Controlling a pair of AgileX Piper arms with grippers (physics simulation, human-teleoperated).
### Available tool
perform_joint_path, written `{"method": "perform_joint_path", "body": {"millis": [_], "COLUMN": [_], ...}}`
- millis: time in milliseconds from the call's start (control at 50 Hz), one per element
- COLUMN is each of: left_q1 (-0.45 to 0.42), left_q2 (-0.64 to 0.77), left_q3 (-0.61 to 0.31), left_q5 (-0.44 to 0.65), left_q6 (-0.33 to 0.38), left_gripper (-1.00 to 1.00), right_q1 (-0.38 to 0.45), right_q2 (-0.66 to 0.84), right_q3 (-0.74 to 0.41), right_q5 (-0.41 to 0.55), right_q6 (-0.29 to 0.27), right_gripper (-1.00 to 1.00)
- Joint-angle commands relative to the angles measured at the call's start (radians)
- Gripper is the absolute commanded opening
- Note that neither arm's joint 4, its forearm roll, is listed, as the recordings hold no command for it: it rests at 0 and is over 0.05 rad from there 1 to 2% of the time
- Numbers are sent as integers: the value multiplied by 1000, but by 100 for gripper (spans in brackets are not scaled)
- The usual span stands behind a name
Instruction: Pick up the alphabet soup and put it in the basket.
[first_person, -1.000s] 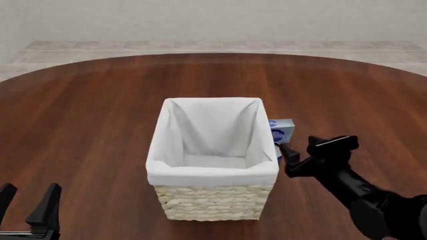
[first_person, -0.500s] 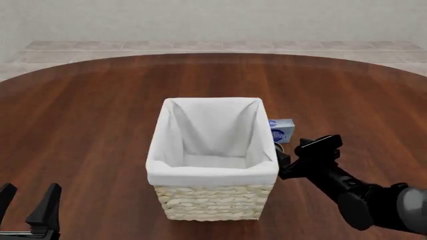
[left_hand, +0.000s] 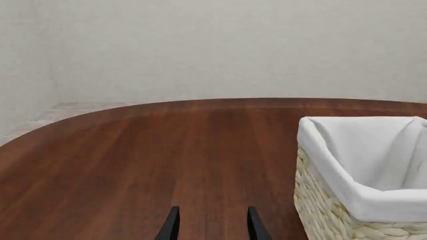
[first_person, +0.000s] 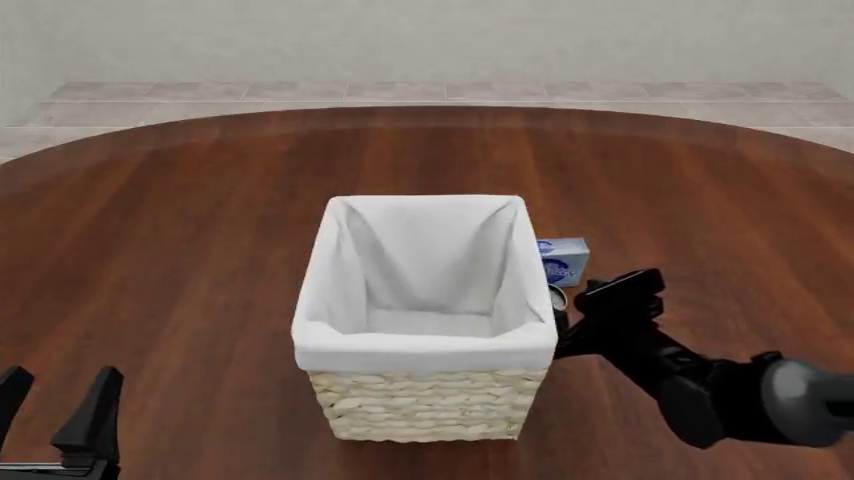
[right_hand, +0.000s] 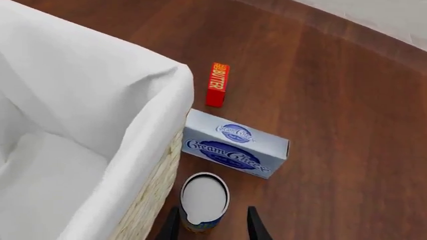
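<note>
The basket (first_person: 424, 320) stood near the middle of the round wooden bench (first_person: 187, 230), its white cloth lining folded over the rim and its inside showing only cloth. The alphabet soup (right_hand: 204, 201) stood upright on the bench, just beside the basket's right wall, with its pale round top facing up and a strip of dark blue label showing below; in the front view only a sliver of it (first_person: 557, 297) showed between the basket and the right arm. Just beyond the can lay a light-blue and white cream cheese box (right_hand: 235, 149), close to the can, and farther on a small red butter box (right_hand: 217, 83) lay near the basket's far corner. The right pincer (right_hand: 208, 225) hung over the can with its two dark fingers spread apart, one on each side of the can; whether they touched it could not be told. The left pincer (first_person: 54, 415) sat low at the near left edge of the bench, well apart from the basket, its fingers also parted with nothing between them.
</note>
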Motion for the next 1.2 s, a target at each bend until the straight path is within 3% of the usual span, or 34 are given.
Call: {"method": "perform_joint_path", "body": {"millis": [20, 1200], "left_q1": [0, 0], "left_q2": [0, 0], "left_q3": [0, 0], "left_q5": [0, 0], "left_q6": [0, 0], "left_gripper": [100, 100], "right_q1": [-3, 9], "right_q2": [35, 181], "right_q3": [-16, -105], "right_q5": [-9, 2], "right_q6": [-5, -14], "right_gripper": [100, 100]}}
